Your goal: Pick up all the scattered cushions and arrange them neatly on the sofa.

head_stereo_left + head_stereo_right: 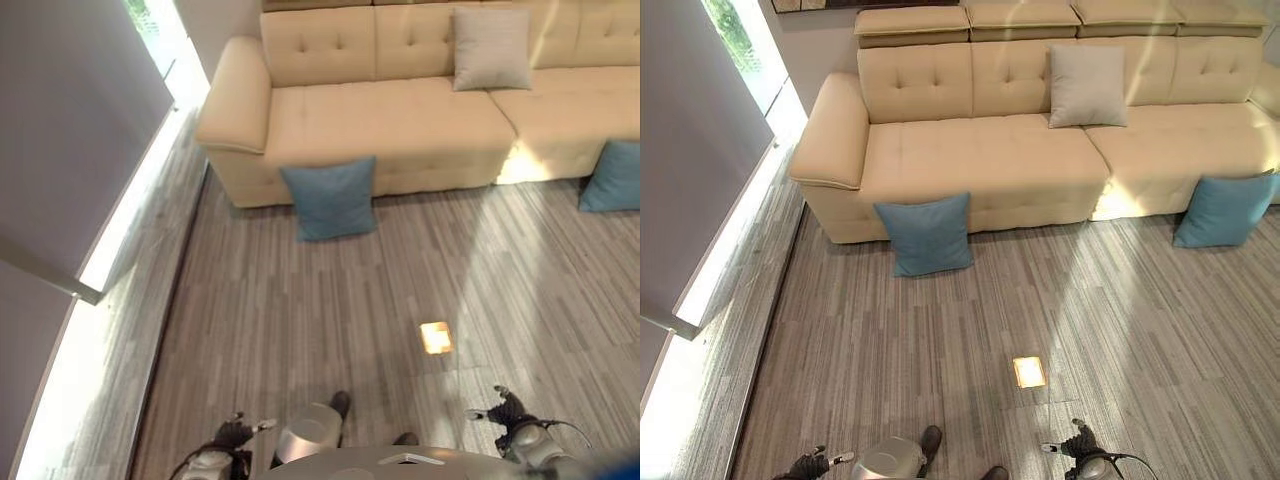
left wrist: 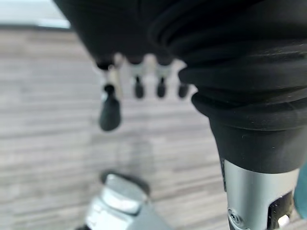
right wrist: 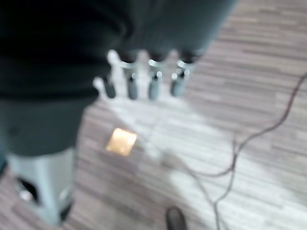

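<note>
A square blue fabric cushion (image 1: 926, 234) leans against the tufted cream sofa (image 1: 980, 150), another blue cushion (image 1: 1221, 210) rightward; a grey cushion (image 1: 1086, 86) sits on the seat. Left hand (image 2: 136, 86) and right hand (image 3: 144, 81) hang over striped grey flooring (image 1: 940, 330), fingers relaxed, empty.

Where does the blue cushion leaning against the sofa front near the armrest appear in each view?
Left eye view: blue cushion, upper middle, on the floor against the sofa.
Right eye view: same cushion, left of centre.
Left wrist view: floor and hand, part of the cushion low at the right edge.
Right wrist view: a sliver of the cushion at the left edge.
Shared landmark: brass floor plate.
</note>
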You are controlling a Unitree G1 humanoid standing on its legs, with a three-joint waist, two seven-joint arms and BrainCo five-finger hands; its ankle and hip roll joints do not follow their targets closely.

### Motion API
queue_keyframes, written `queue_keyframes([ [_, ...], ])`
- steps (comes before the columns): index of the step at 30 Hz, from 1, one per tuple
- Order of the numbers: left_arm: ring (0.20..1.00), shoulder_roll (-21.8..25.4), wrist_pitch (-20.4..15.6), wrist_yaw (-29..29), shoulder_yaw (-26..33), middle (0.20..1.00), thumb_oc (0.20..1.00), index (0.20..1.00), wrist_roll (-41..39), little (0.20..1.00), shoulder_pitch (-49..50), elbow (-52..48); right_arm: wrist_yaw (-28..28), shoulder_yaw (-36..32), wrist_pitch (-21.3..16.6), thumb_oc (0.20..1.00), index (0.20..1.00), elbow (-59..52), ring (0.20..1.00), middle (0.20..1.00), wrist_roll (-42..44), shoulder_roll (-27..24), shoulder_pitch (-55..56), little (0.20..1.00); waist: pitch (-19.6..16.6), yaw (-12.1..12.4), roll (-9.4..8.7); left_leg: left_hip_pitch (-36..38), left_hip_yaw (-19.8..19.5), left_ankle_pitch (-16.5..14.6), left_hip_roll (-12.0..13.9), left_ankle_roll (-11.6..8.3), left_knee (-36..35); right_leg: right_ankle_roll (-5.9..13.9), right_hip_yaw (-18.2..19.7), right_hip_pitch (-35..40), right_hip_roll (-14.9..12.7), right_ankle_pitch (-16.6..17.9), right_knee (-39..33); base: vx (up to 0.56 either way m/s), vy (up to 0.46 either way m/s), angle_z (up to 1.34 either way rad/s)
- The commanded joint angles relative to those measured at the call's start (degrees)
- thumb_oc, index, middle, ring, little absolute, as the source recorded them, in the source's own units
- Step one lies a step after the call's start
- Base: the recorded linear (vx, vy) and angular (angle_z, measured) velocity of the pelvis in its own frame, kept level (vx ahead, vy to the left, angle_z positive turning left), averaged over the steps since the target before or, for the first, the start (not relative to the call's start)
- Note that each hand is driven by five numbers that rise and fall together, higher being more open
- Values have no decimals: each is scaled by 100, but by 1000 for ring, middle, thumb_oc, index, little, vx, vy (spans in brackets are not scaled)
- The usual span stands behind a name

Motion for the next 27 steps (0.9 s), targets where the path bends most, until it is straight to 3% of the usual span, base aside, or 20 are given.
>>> queue_keyframes([
  [1, 1000, 107, -70, -20, 73, 1000, 1000, 1000, -39, 1000, -182, 154, -46, 217, -64, 1000, 1000, -195, 1000, 1000, 144, -93, -16, 1000, -165, 81, -285, -182, -175, -331, -298, 128, 198, 575, 446, 94, -517, 111, 180, 165, 195, 14],
  [3, 1000, 213, -47, -23, 59, 1000, 1000, 1000, -13, 1000, -234, 112, -27, 262, -33, 1000, 1000, -240, 1000, 1000, 125, -28, -104, 1000, -45, 52, -245, -138, -235, -288, -390, 316, 300, 553, 491, -206, -806, 212, 1144, 0, 269, 10],
  [5, 1000, 253, -56, -10, 45, 1000, 1000, 1000, 0, 1000, -261, 110, -29, 278, -41, 1000, 1000, -267, 1000, 1000, 130, 1, -137, 1000, -14, 24, -235, -96, -297, -297, -391, 351, 291, 570, 646, -378, -831, 211, 1466, 22, 125, 26],
  [6, 1000, 296, -85, 29, -11, 1000, 1000, 1000, -30, 1000, -361, 58, -67, 265, -65, 1000, 1000, -342, 1000, 1000, 167, 43, -214, 1000, 26, -67, -236, 53, -474, -292, -388, 371, 179, 559, 1092, -677, -662, 225, 1663, 113, 10, 46],
  [8, 1000, 306, -99, 43, -57, 1000, 1000, 1000, -28, 1000, -416, 28, -83, 241, -71, 1000, 1000, -359, 1000, 1000, 202, 43, -224, 1000, -1, -122, -261, 98, -565, -264, -392, 355, 88, 564, 1206, -734, -560, 253, 1479, 143, -20, 63],
  [9, 1000, 299, -129, 53, -157, 1000, 1000, 1000, -2, 1000, -521, 16, -93, 216, -77, 1000, 1000, -368, 1000, 1000, 258, 37, -238, 1000, -14, -220, -316, 201, -692, -255, -418, 321, -57, 604, 1299, -726, -474, 365, 949, 184, -59, 110],
  [10, 1000, 286, -145, 61, -204, 1000, 1000, 1000, 22, 1000, -570, 27, -111, 198, -80, 1000, 1000, -366, 1000, 1000, 277, 33, -242, 1000, -18, -277, -327, 245, -742, -252, -426, 301, -122, 636, 1333, -761, -472, 473, 665, 355, -91, 109],
  [11, 1000, 250, -172, 76, -261, 1000, 1000, 1000, 33, 1000, -657, 56, -139, 182, -50, 1000, 1000, -345, 1000, 1000, 265, 22, -269, 1000, -24, -411, -301, 445, -773, -270, -390, 243, -323, 730, 1328, -971, -520, 811, 207, 228, -46, 93],
  [13, 1000, 246, -168, 60, -252, 1000, 1000, 1000, 42, 1000, -696, 96, -135, 170, -30, 1000, 1000, -309, 1000, 1000, 249, 7, -277, 1000, -43, -505, -349, 509, -826, -296, -407, 191, -365, 795, 1216, -986, -571, 907, -118, 207, -28, 83],
  [17, 1000, 233, -175, 73, -220, 1000, 1000, 1000, 106, 1000, -698, 164, -157, 175, -97, 1000, 1000, -290, 1000, 1000, 289, 40, -268, 1000, -172, -543, -503, 604, -1005, -460, -267, -4, -477, 785, 1181, -796, -407, 886, -318, 301, -144, 61],
  [18, 1000, 258, -188, 86, -183, 1000, 1000, 1000, 26, 1000, -689, 124, -177, 198, -135, 1000, 1000, -318, 1000, 1000, 364, 43, -321, 1000, -125, -521, -568, 548, -958, -586, -83, -134, -267, 738, 1178, -657, -300, 820, -369, 162, -140, 107],
  [20, 1000, 269, -199, 109, -173, 1000, 1000, 1000, -71, 1000, -721, 103, -227, 281, -181, 1000, 1000, -345, 1000, 1000, 409, 32, -415, 1000, 20, -479, -654, 127, -818, -576, 16, -264, 399, 698, 1222, -538, -266, 775, -450, 106, -134, 81],
  [22, 1000, 283, -210, 144, -165, 1000, 1000, 1000, -150, 1000, -737, 63, -258, 352, -193, 1000, 1000, -390, 1000, 1000, 451, 8, -491, 1000, 149, -415, -704, -274, -523, -482, 140, -242, 954, 620, 1263, -398, -201, 712, -563, 30, -57, 38],
  [24, 1000, 287, -218, 151, -165, 1000, 1000, 1000, -197, 1000, -746, 52, -257, 373, -190, 1000, 1000, -380, 1000, 1000, 467, 8, -522, 1000, 157, -403, -731, -413, -440, -472, 151, -189, 977, 609, 1247, -364, -195, 687, -604, 58, 12, -1],
  [26, 1000, 245, -184, 124, -171, 1000, 1000, 1000, -152, 1000, -688, 58, -232, 373, -193, 1000, 1000, -379, 1000, 1000, 475, -23, -517, 1000, 71, -379, -670, -456, -290, -361, 60, -75, 372, 626, 1242, -250, -73, 647, -731, 169, 98, 5],
  [27, 1000, 233, -185, 117, -186, 1000, 1000, 1000, -125, 1000, -665, 60, -235, 368, -205, 1000, 1000, -394, 1000, 1000, 486, -39, -494, 1000, 30, -401, -627, -566, -207, -155, -18, -58, 112, 618, 1250, -241, -26, 595, -742, 168, 195, 7],
])
